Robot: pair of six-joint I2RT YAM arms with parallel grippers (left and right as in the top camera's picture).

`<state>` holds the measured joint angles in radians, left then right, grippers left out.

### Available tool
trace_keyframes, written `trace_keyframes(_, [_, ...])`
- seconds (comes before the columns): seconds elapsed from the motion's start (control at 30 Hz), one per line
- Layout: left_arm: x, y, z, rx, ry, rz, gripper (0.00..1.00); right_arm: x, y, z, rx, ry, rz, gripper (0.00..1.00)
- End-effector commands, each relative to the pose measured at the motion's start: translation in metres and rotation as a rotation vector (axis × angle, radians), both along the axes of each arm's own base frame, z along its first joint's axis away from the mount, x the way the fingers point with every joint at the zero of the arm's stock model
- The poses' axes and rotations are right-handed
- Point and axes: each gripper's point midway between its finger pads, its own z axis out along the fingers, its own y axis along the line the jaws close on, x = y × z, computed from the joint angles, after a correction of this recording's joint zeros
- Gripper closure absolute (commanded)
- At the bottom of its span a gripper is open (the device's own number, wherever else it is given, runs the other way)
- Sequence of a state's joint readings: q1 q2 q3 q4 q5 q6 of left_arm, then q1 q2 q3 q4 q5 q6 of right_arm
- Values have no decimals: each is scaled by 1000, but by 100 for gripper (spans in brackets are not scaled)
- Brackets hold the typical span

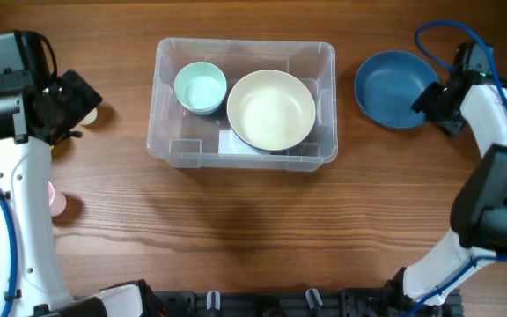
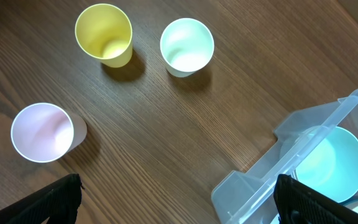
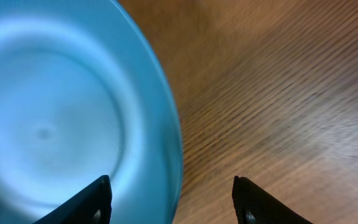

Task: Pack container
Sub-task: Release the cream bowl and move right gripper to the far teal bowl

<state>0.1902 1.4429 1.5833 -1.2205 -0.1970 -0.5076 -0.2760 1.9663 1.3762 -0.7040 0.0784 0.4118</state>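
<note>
The right gripper (image 3: 169, 202) stands partly open, its jaws straddling the rim of the blue bowl (image 3: 55, 112) near the tabletop's (image 1: 236, 229) far right corner without closing on it. The left gripper (image 2: 179, 205) hangs wide open and empty over bare wood by the left edge, near a yellow cup (image 2: 104, 34), a mint cup (image 2: 186, 46) and a pink cup (image 2: 42, 132). The container (image 1: 319, 60) sits mid-table toward the far edge, holding a cream bowl (image 1: 271, 110) and a small pale green bowl (image 1: 201, 88).

The large clear, colourless plastic rectangular bin (image 1: 245, 46) with rounded corners stands upright and lidless at upper centre of the overhead frame, its long side running left to right. A white label (image 1: 234, 143) shows on its base. In the left wrist view, 1 corner (image 2: 260, 174) fills the lower right.
</note>
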Motion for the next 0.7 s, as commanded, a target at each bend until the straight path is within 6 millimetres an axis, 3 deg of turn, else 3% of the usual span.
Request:
trace_keyframes(0.0, [-1,2,8,2,-26,14,0,2,4,-14,28,18,-3,41])
trace_keyframes(0.03, [-1,2,8,2,-26,14,0,2,4,-14,28,18,-3,46])
trace_keyframes(0.1, [-1,2,8,2,-26,14,0,3,4,-12,27,12,-3,71])
trace_keyframes(0.13, [-1,2,8,2,-26,14,0,2,4,-13,27,17,1,89])
trace_keyframes(0.17, [-1,2,8,2,-26,14,0,0,4,-13,28,22,0,96])
trace_keyframes(0.37, [-1,2,8,2,-27,14,0,-1,5,-13,31,28,0,96])
trace_keyframes(0.47, [-1,2,8,2,-26,14,0,-1,5,-1,25,9,0,96])
trace_keyframes(0.53, [-1,2,8,2,-26,14,0,2,4,29,-3,-51,37,96])
trace_keyframes(0.67, [-1,2,8,2,-26,14,0,4,14,110,-57,-217,165,96])
